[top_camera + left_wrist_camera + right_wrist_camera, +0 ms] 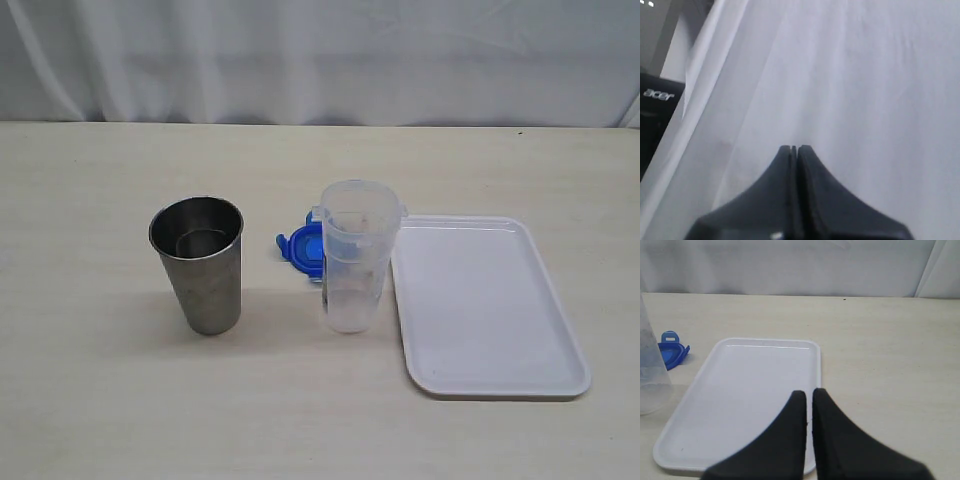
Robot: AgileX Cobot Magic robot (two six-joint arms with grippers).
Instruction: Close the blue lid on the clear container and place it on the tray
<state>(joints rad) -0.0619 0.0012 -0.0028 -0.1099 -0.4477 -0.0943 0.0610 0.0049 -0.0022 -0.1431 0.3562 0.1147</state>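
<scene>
The clear container (355,258) stands upright and uncovered on the table, just left of the white tray (485,305). The blue lid (301,246) lies flat on the table behind and left of the container, partly hidden by it. In the right wrist view the tray (735,400) lies ahead, with the lid (671,350) and the container's side (650,365) to its left. My right gripper (809,392) is shut and empty in front of the tray. My left gripper (794,148) is shut, facing only white curtain. Neither gripper shows in the exterior view.
A grey steel cup (200,262) stands upright left of the container. A white curtain (320,60) hangs behind the table's far edge. A dark monitor (655,115) shows at the border of the left wrist view.
</scene>
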